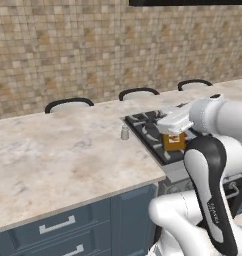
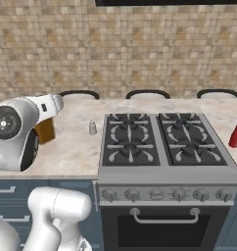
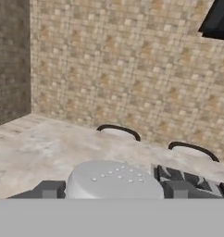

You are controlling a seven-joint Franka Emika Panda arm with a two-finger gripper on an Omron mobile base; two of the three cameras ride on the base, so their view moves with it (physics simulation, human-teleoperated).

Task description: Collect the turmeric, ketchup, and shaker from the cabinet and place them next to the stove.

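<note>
My gripper (image 1: pixel 173 134) is shut on the turmeric (image 1: pixel 174 142), an orange-brown jar hanging under the hand above the counter, left of the stove (image 2: pixel 164 142). In the hand view the jar's pale perforated lid (image 3: pixel 115 179) sits between the two dark fingertips (image 3: pixel 49 189). From the right base view the turmeric (image 2: pixel 45 131) is partly hidden behind the arm. The small grey shaker (image 1: pixel 125 132) (image 2: pixel 92 128) stands upright on the counter just left of the cooktop. The red ketchup (image 2: pixel 234 136) stands on the counter at the stove's right. The cabinet is out of view.
The marble counter (image 1: pixel 58 155) stretches left of the stove, with blue-grey drawers (image 1: pixel 58 225) below it. Black chair backs (image 1: pixel 69 103) rise behind its far edge against the tiled wall. A dark hood (image 2: pixel 164 2) hangs over the stove.
</note>
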